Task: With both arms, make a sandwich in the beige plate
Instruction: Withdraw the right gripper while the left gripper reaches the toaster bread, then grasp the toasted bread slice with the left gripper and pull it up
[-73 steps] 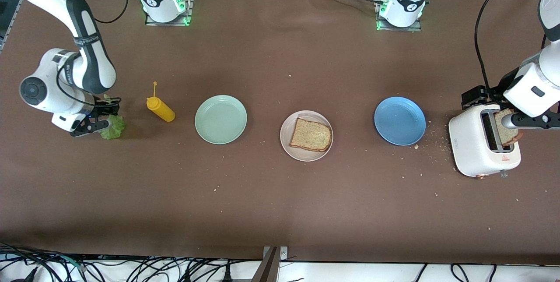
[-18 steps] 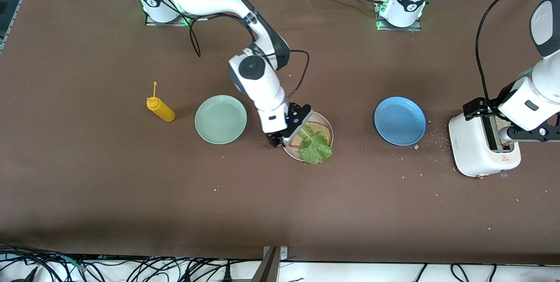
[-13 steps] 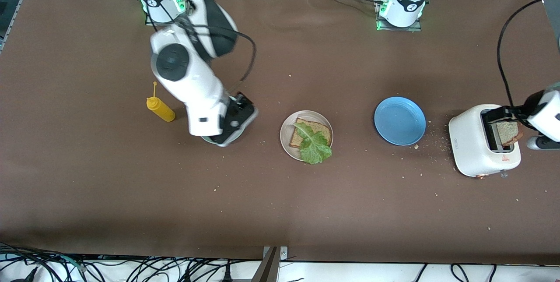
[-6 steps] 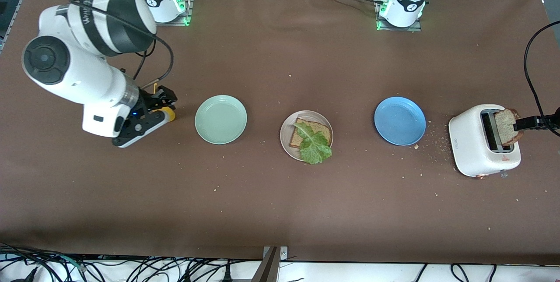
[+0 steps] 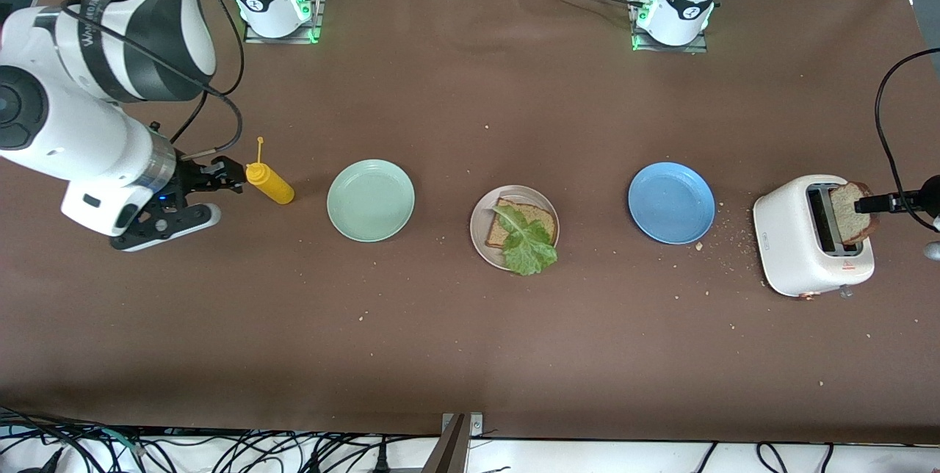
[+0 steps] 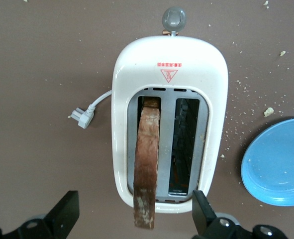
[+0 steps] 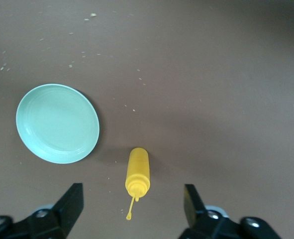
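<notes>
The right gripper (image 5: pixel 192 197) hangs at the left edge of the front frame, its fingers spread wide and holding nothing, with the tip of the yellow squeeze bottle (image 5: pixel 269 183) just beside its upper finger; in the right wrist view the bottle (image 7: pixel 137 174) lies between the two fingers (image 7: pixel 67 204) without touching either. Bare brown table (image 5: pixel 220 341) runs from there down to the black cables in the frame's lower left corner.

Next along the middle row is the mint-green plate (image 5: pixel 371 200), apart from the bottle. At frame centre sits the beige plate (image 5: pixel 479 222), carrying one bread slice (image 5: pixel 542 220) with a lettuce leaf (image 5: pixel 526 245) laid over it; the leaf's lower edge spills past the plate's rim. A clear gap of table separates it from both neighbouring plates.

The blue plate (image 5: pixel 671 203) follows, with crumbs (image 5: pixel 723 238) scattered between it and the white toaster (image 5: pixel 797 253).

At the right edge, the left gripper (image 6: pixel 134 219) hovers over the toaster (image 6: pixel 219 99), fingers wide apart on either side of a second bread slice (image 6: pixel 147 164) standing up out of one slot, with clear gaps between them and the crust. The toaster's plug (image 6: pixel 82 118) lies loose beside it.
</notes>
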### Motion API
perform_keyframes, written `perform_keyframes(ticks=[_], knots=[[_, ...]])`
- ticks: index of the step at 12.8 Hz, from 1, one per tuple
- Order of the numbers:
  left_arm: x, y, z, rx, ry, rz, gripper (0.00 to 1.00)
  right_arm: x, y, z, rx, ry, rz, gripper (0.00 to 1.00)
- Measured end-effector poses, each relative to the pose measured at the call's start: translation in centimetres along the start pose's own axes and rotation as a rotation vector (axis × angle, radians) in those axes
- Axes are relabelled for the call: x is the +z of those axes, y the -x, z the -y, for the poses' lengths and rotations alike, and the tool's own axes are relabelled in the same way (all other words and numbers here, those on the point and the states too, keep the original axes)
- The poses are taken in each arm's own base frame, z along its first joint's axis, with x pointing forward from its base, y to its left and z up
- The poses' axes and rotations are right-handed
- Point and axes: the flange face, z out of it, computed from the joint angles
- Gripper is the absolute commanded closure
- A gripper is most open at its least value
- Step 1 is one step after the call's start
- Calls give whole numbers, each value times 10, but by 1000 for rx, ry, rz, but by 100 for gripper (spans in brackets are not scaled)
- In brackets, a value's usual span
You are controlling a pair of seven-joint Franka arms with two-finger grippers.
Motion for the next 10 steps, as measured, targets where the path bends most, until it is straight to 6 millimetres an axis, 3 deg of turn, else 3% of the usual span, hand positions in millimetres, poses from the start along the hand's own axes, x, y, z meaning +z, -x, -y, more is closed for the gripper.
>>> perform_keyframes(ticks=[1,2,4,5,7,8,10], knots=[[10,-4,-2,4,-1,-7,6,-4,2,-4,36,1,0,1],[21,-7,-3,8,-2,-13,22,-12,5,-5,52,-1,-7,1],[38,-10,-4,10,-1,-10,80,-50,24,-7,67,-20,-39,1],[42,-10,-4,9,0,-5,100,-76,43,-11,70,-38,-51,1],[43,-9,-3,7,3,5,100,-103,82,-25,92,-79,2,1],[45,-7,-4,7,6,20,100,-105,91,-35,107,-90,22,1],[46,-6,-4,6,9,34,100,-89,88,-54,145,-93,47,1]])
